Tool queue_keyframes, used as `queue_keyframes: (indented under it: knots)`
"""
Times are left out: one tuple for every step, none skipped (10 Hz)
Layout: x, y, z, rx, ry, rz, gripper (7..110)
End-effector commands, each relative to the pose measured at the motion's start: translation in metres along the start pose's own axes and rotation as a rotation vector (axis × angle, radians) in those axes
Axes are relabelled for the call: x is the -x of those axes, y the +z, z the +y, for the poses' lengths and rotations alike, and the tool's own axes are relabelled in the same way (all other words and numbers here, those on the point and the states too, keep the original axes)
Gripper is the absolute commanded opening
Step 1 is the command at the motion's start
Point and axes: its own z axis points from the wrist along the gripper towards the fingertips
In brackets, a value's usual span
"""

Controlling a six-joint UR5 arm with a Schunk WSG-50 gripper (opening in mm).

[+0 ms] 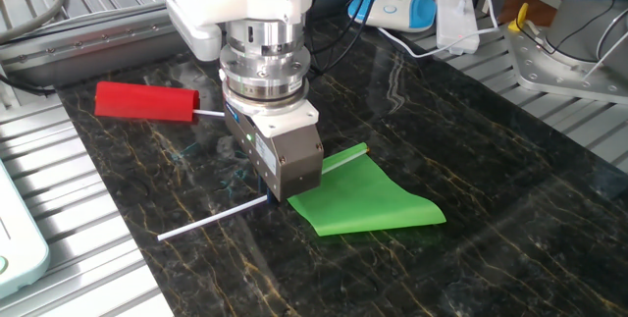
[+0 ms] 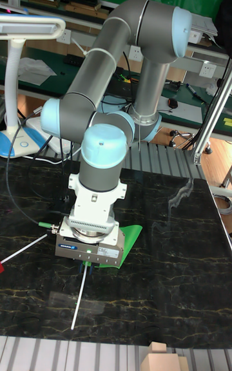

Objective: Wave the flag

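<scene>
The flag lies flat on the dark marble table [image 1: 510, 189]: a bright green cloth [image 1: 368, 199] on a thin white stick [image 1: 211, 219] that runs toward the front left. My gripper [image 1: 267, 197] points straight down over the stick, just left of the cloth, with its tips at the table surface. The gripper body hides the fingers, so their spacing around the stick does not show. In the tall fixed view the gripper [image 2: 87, 266] stands on the stick [image 2: 78, 300], and the green cloth [image 2: 131, 237] peeks out behind it.
A red rolled-up flag [image 1: 145, 101] on its own white stick lies at the back left. A lamp base [image 1: 392, 8] and a white adapter [image 1: 456, 13] with cables sit at the back. Ribbed metal surfaces border the table on the left [image 1: 59, 209].
</scene>
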Motion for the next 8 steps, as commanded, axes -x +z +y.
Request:
queue_keyframes:
  knots:
    - [0.0018, -0.0002, 0.0039, -0.007, 0.012, -0.003, 22]
    - [0.0023, -0.0002, -0.0018, -0.03, 0.004, -0.006, 22]
    - [0.0022, -0.0002, -0.002, -0.03, 0.004, -0.006, 22]
    - [0.0022, -0.0002, -0.0031, -0.035, 0.0, -0.006, 22]
    - [0.0022, -0.0001, -0.0033, -0.036, -0.001, -0.006, 22]
    - [0.0024, -0.0002, -0.0023, -0.035, 0.0, -0.008, 22]
    - [0.0024, -0.0002, -0.0018, -0.035, 0.0, -0.008, 22]
    - [0.0022, 0.0, -0.001, -0.035, 0.0, -0.008, 22]
